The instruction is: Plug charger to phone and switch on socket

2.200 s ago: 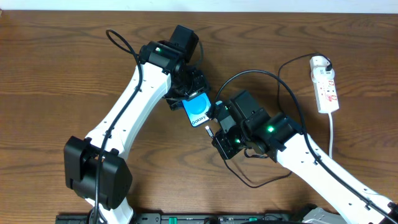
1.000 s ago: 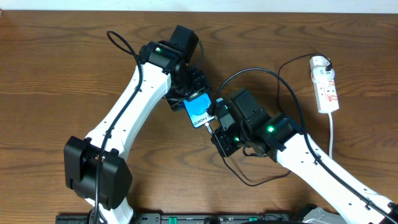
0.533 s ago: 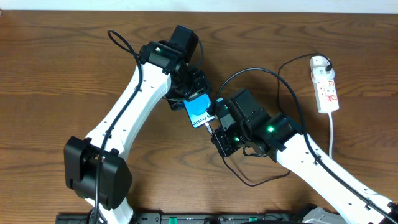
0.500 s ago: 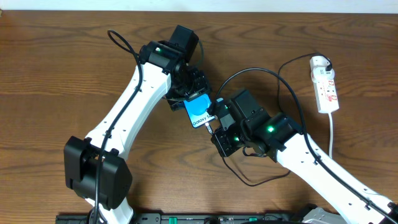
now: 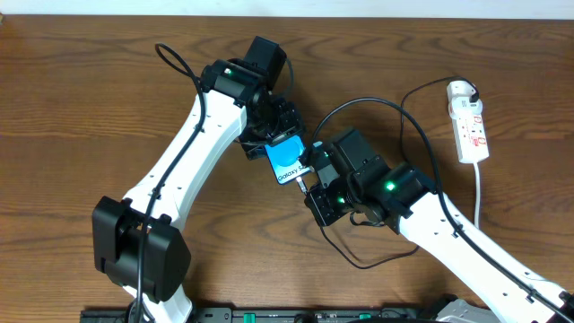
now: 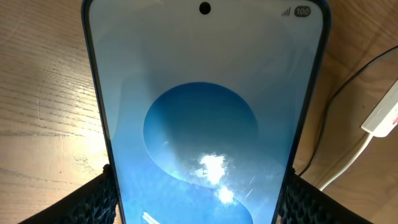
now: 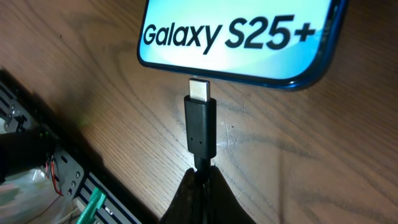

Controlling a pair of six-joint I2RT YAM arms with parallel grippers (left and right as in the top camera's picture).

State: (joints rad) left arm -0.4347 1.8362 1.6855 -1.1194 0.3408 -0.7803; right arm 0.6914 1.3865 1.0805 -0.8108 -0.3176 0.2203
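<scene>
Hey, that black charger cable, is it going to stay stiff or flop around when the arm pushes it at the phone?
The charger lies in loose loops, so it is probably floppy and would buckle if pushed from far back. The plug looks rigid, and the right gripper pinches just behind it, so that short end should push straight.

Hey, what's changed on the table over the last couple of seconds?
The right gripper, shut on the charger, kept its plug close to the bottom edge of the phone; bare metal still shows at the tip. The left gripper kept its hold on the phone, and the socket stayed put.
</scene>
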